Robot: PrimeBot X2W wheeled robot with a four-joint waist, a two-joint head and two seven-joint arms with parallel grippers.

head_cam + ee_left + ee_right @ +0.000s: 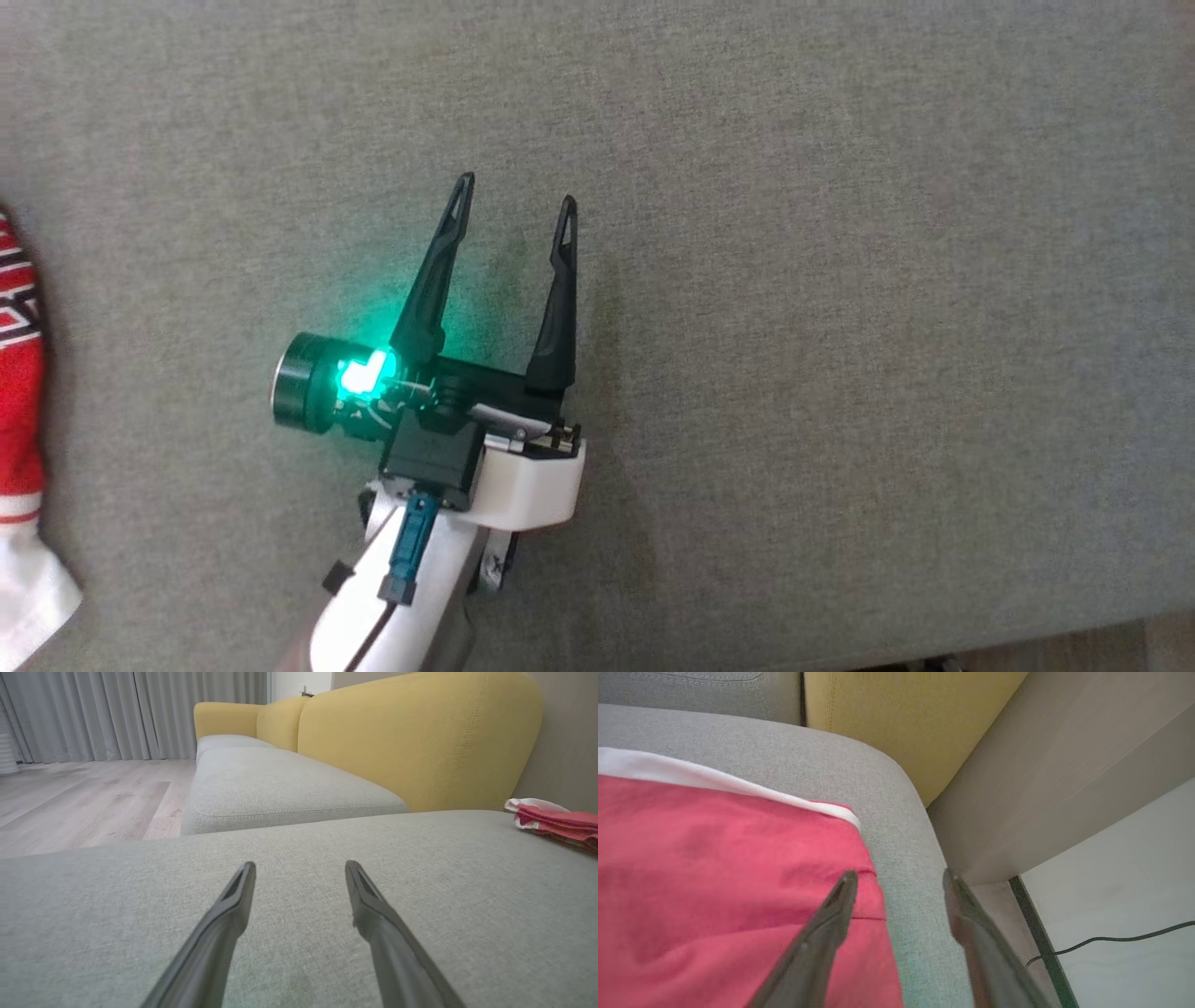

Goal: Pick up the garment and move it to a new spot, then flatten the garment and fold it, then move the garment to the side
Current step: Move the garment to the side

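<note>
Right gripper (899, 877) hangs spread and empty at the edge of the garment (714, 882), which lies lower left; my left gripper (301, 868), also wide, sits well apart.

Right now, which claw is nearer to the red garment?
The right claw: it hangs open at the edge of the garment, holding nothing. The left claw is over bare grey cushion, with the garment far off to one side.

the red garment (714, 882) with white trim lies by the corner of the grey cushion (896, 826).
</note>
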